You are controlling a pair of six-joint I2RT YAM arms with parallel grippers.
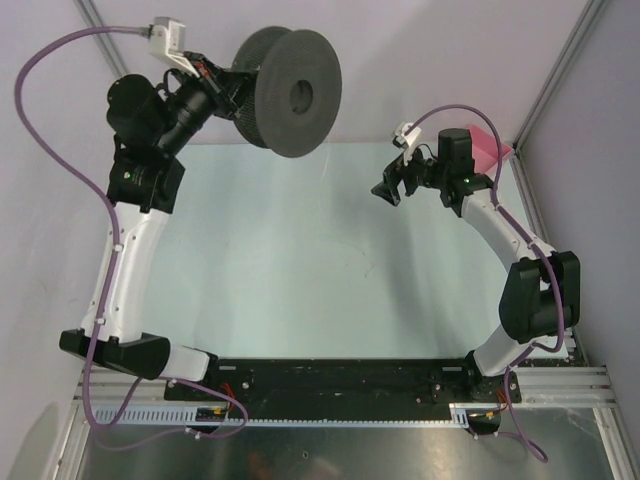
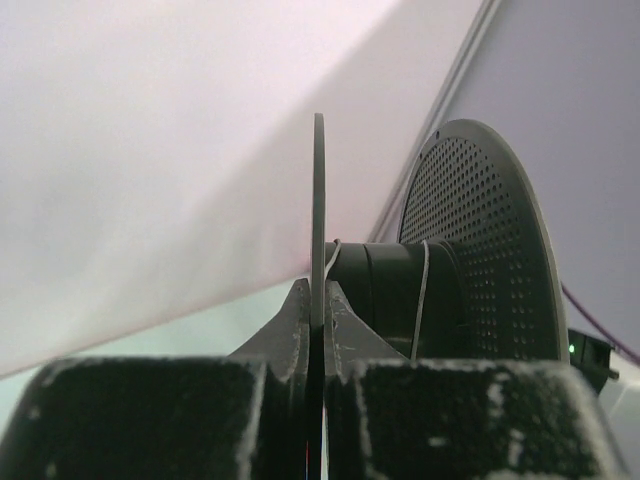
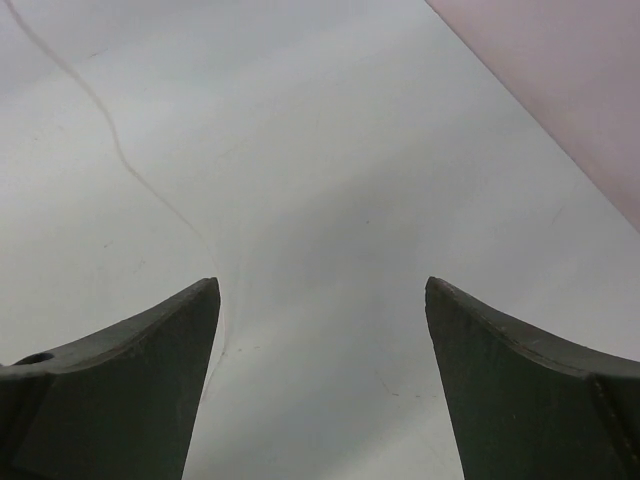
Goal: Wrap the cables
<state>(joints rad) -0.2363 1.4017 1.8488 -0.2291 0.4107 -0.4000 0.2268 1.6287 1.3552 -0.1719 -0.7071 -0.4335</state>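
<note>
While left jaws clamp spool (image 1: 290,95), right jaws gape above wire (image 3: 120,160).

The whitish wire (image 3: 120,160) leaves the right wrist view at its top-left corner, and its lower end is lost at a finger's edge. The right gripper (image 3: 320,290) has its 2 fingers cropped below. Overhead, the wire is too fine to trace. The left gripper (image 2: 318,300) is a dark blur hiding the spool (image 2: 480,260) flanges' lower rims.
</note>
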